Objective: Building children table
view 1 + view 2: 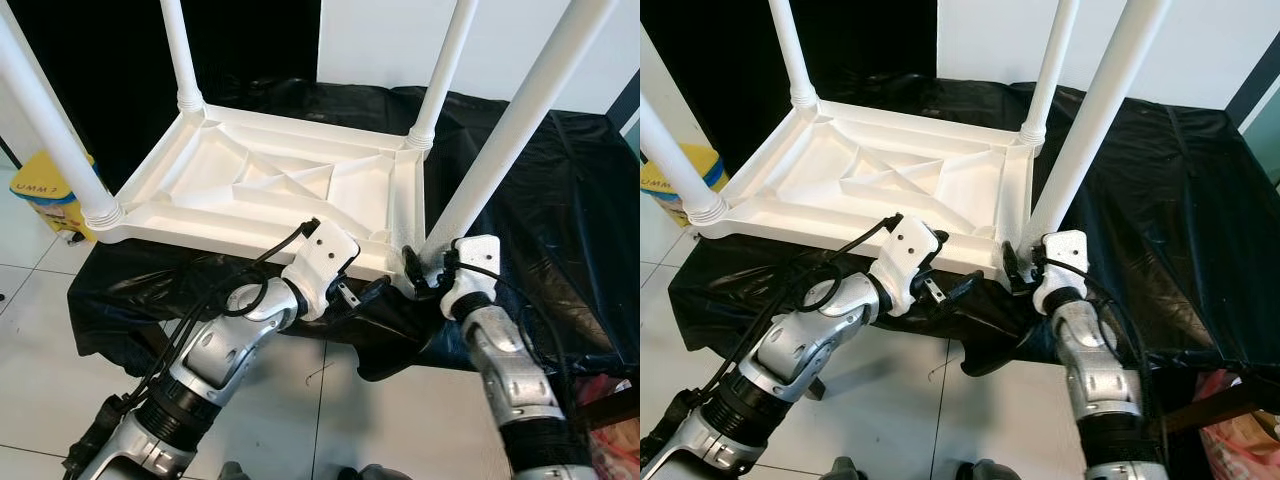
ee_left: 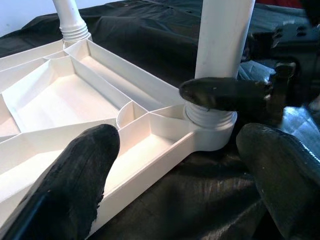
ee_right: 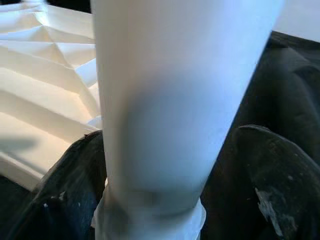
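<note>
An upturned white plastic tabletop (image 1: 270,185) is seen on a black-draped surface (image 1: 560,200), with four legs screwed in and pointing up. The left gripper (image 1: 365,291) is held open, empty, at the near edge beside the near-right corner socket. To its right, the right gripper (image 1: 420,268) is open around the base of the near-right leg (image 1: 500,150). The plastic is judged light, stiff and smooth, so slipping is possible; the leg is best gripped low, near its threaded collar.
</note>
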Robot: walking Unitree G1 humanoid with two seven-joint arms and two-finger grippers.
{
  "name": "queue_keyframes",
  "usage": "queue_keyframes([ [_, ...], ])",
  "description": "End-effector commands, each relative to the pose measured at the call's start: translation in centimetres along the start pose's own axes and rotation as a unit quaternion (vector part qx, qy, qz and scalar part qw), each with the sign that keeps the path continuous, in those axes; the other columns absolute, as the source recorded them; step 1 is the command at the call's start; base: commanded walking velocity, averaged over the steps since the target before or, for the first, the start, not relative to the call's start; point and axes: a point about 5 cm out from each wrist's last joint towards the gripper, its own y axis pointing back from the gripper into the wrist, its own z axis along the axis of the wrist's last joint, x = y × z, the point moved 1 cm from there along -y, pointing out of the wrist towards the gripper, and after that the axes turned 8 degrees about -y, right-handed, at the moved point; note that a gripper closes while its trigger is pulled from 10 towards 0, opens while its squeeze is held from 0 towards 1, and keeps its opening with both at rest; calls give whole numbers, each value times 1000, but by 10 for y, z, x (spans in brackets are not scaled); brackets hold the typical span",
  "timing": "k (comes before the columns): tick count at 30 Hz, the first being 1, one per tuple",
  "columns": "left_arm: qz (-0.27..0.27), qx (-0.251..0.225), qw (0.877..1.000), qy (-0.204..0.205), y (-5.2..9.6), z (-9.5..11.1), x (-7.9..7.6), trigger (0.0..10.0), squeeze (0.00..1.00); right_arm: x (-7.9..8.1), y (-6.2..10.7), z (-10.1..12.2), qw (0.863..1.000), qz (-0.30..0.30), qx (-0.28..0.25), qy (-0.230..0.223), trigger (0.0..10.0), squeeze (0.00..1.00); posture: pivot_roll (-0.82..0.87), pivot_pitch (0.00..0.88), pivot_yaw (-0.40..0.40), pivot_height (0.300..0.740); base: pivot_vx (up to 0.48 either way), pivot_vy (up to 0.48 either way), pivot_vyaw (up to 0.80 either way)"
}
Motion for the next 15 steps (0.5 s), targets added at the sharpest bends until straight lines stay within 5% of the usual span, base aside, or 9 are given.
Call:
queue_keyframes([
  [1, -44, -3, 999, -3, 0, 1, -8, 10000, 0, -4, -2, 4, 999, 34, -2, 6, 10000, 0, 2, 111, -80, 740, 0, 0, 0],
  [15, -44, -8, 999, -9, -3, 5, -4, 10000, 0, 4, -25, 7, 988, 152, 21, 26, 10000, 0, 2, 97, -75, 740, 0, 0, 0],
])
